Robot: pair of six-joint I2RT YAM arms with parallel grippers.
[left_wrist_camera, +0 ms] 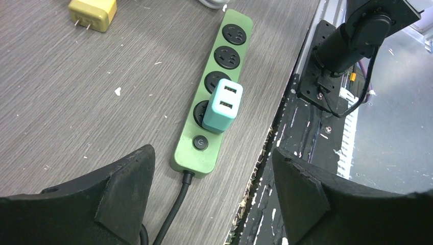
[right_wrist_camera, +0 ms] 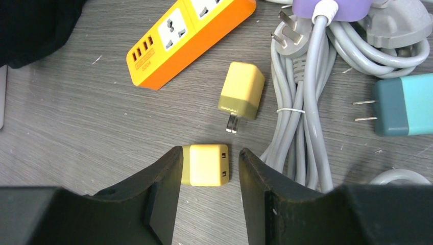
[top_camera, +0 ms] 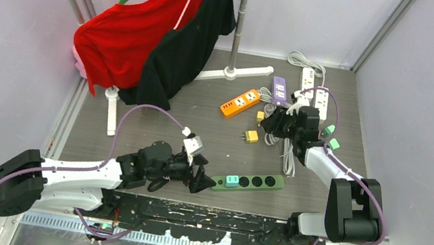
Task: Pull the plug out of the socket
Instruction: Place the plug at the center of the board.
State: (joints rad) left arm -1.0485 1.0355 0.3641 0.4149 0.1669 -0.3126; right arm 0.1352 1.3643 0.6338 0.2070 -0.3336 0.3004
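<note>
L gripper [top_camera: 200,179], lower centre of top view: jaws wide apart, holding nothing, pointed at near end of green power strip [left_wrist_camera: 209,158]. Teal plug [left_wrist_camera: 222,104] stands in the socket next to the switch, centre of L wrist view, not yet pulled. Step looks like approach, pre-grasp. Next move prob. needs fingers either side of plug, squeeze, pull straight out; strip may lift w/ it. Farther back, upper right: R gripper [right_wrist_camera: 209,153] hovers part open near the yellow chargers [right_wrist_camera: 207,168], holding nothing.
</note>
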